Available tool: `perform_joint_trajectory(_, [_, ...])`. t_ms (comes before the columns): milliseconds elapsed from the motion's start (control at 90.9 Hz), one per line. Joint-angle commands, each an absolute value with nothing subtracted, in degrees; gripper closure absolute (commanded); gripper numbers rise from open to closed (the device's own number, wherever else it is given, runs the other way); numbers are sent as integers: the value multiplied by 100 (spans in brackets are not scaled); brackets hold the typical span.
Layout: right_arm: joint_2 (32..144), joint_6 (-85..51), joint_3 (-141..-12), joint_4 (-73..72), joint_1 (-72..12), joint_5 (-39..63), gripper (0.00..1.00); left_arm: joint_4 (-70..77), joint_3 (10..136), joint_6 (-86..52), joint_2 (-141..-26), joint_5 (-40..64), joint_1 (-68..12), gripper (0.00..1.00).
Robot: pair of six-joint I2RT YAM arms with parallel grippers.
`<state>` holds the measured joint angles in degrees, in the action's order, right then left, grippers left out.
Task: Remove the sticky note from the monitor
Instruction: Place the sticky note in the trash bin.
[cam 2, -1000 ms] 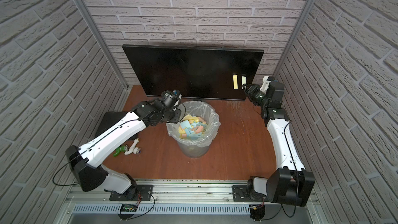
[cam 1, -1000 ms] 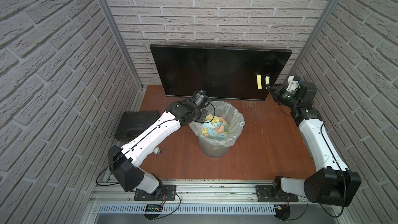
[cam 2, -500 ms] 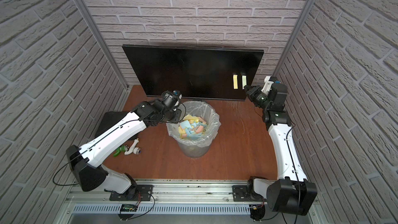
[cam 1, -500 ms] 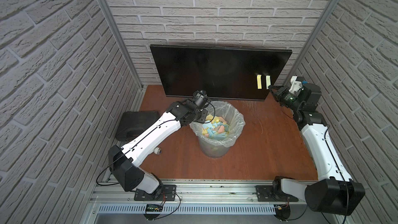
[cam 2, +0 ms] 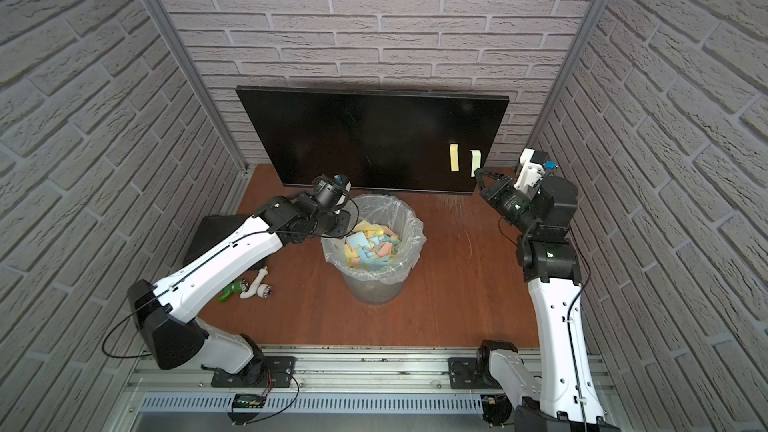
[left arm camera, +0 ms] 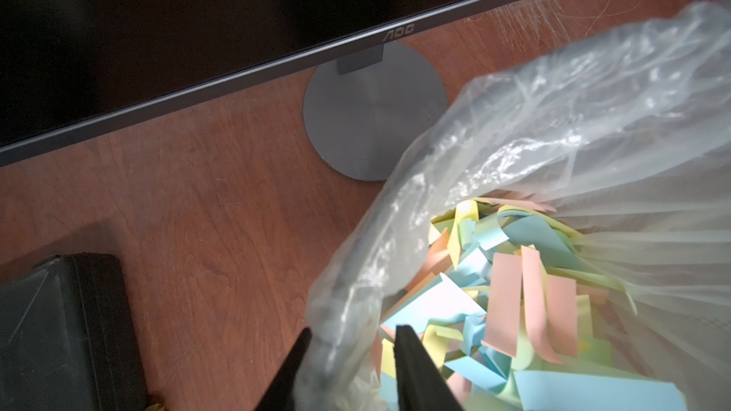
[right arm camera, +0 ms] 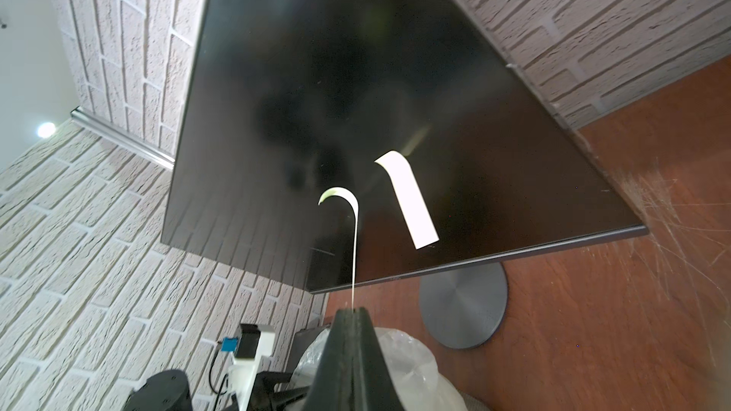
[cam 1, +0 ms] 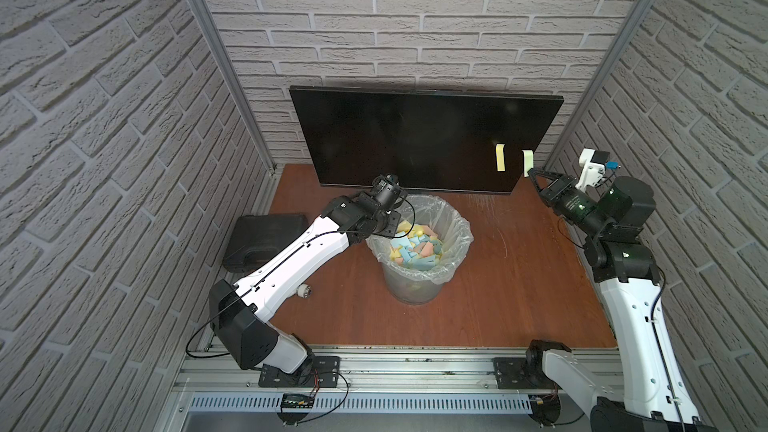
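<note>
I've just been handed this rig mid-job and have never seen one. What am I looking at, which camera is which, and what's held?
Two robot arms work over a brown table. Both top views look down on everything; each wrist camera looks along its own gripper. The right gripper is shut on one sticky note, now peeled off the monitor; a second note hangs beside it. The left gripper clamps the rim of the bin, which holds discarded notes. A black case lies nearby.
</note>
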<state>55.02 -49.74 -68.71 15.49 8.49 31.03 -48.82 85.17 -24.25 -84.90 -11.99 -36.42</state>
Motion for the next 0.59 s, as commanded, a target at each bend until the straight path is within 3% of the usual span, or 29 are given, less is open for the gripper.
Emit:
perform_joint_trajectory(0, [5329, -4654, -6745, 1393, 391, 3269, 97, -4734, 8429, -2452, -8386, -1083, -3633, 64])
perform_joint_trajectory(374, [5974, -2636, -6961, 2905, -2808, 1794, 97, -4746, 8431, -2472, -8302, -1125, -3647, 65])
perform_joint_trajectory(583, [6922, -1910, -7434, 3862, -3953, 647, 97, -4752, 8449, -2470, -8307, -1124, -3642, 65])
